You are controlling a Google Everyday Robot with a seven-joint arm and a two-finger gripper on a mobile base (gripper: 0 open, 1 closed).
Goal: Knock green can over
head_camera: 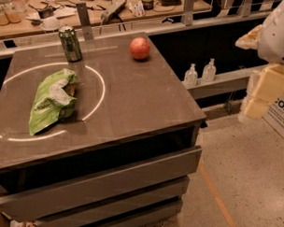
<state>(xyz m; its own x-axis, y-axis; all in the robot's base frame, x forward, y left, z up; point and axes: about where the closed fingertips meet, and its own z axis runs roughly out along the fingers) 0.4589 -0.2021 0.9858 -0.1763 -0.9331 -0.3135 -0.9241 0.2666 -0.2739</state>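
pincer [265, 94], seemingly tilted, hangs well right of green can [70, 43].

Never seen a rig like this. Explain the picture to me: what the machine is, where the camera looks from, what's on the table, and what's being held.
The machine is a mobile robot with one arm. Only the arm's end shows: the pale gripper at the right edge, out beside the table over the floor, touching none of the things on it. There is one camera view, looking down at the table from above; where the camera sits cannot be told. On the dark table a green can stands upright at the back left, and a red apple sits at the back, to its right. A light green snack bag lies nearer, on the left, inside a ring of white light. The can is the thing to be knocked over.
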